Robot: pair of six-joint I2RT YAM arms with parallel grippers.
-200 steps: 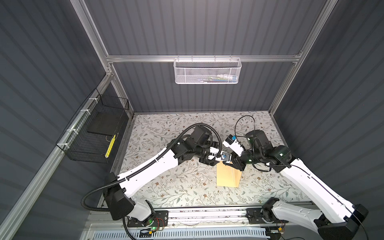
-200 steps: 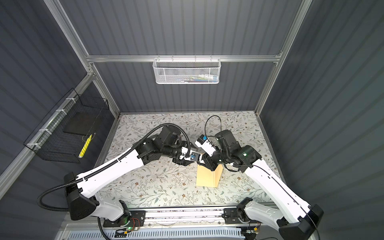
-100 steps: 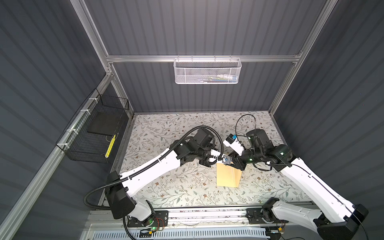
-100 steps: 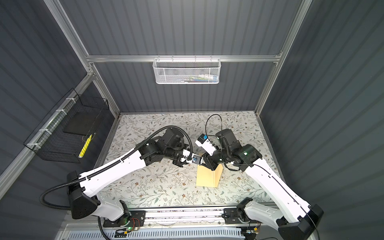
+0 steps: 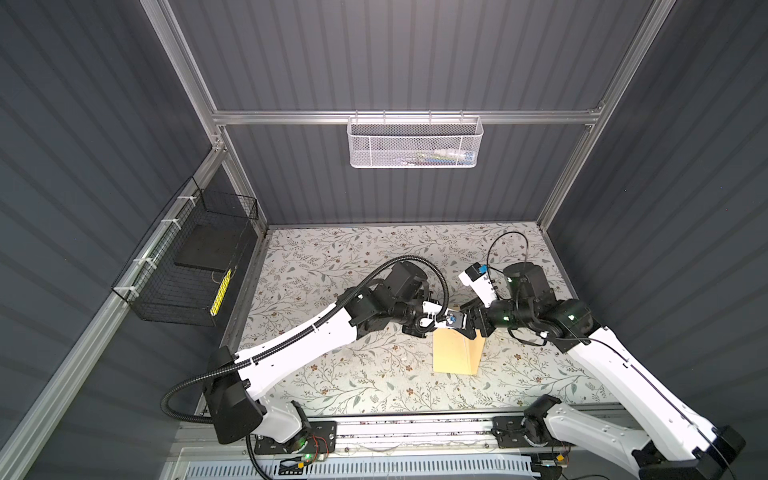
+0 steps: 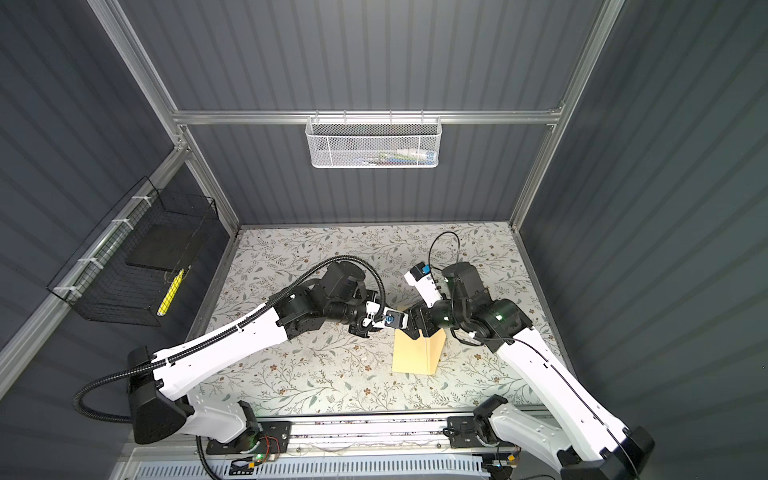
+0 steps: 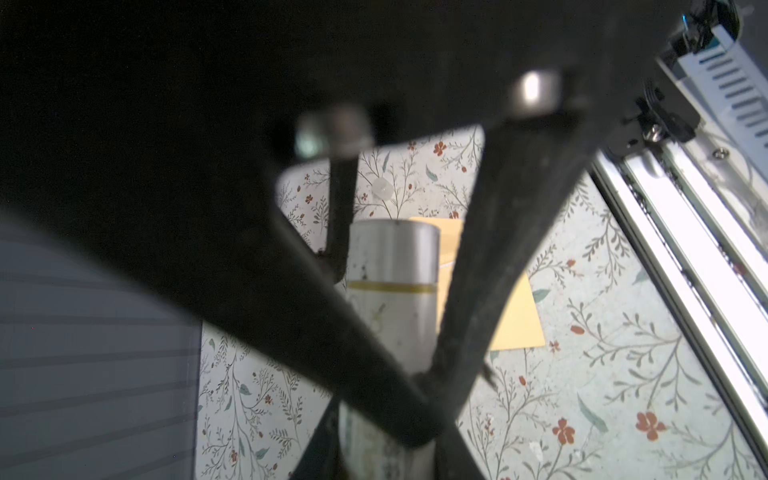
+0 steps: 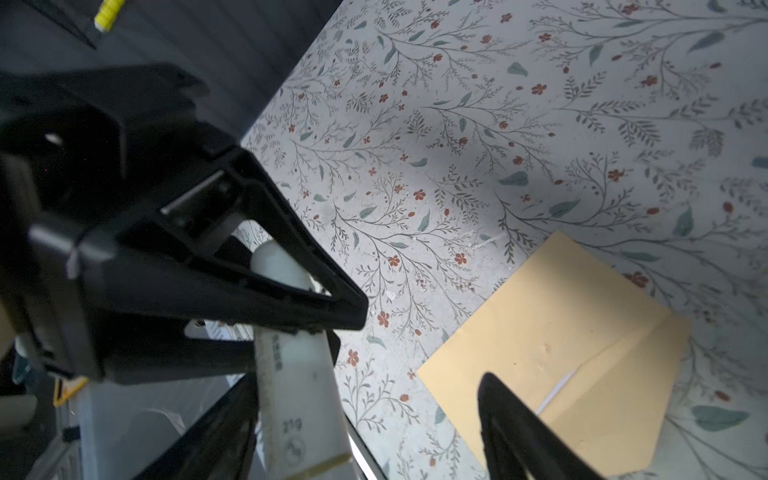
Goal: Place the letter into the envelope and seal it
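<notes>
Letter (image 8: 557, 385) looks tucked in, just a white sliver at the mouth of the envelope (image 5: 455, 351), five o'clock on the counter (image 5: 332, 270). Left tool (image 7: 419, 399) clamps the glue stick (image 7: 392, 291); right tool (image 8: 370, 380) gapes empty. Gluing and sealing the flap remain, I'd say.

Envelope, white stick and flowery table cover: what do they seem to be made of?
The envelope looks like matt tan kraft paper: thin, flat, with a sharp flap crease. The white stick looks like smooth, faintly glossy plastic, probably a glue stick: a rigid tube with a yellow band and print. The table cover seems a matt printed sheet, paper or vinyl; I cannot tell which.
</notes>
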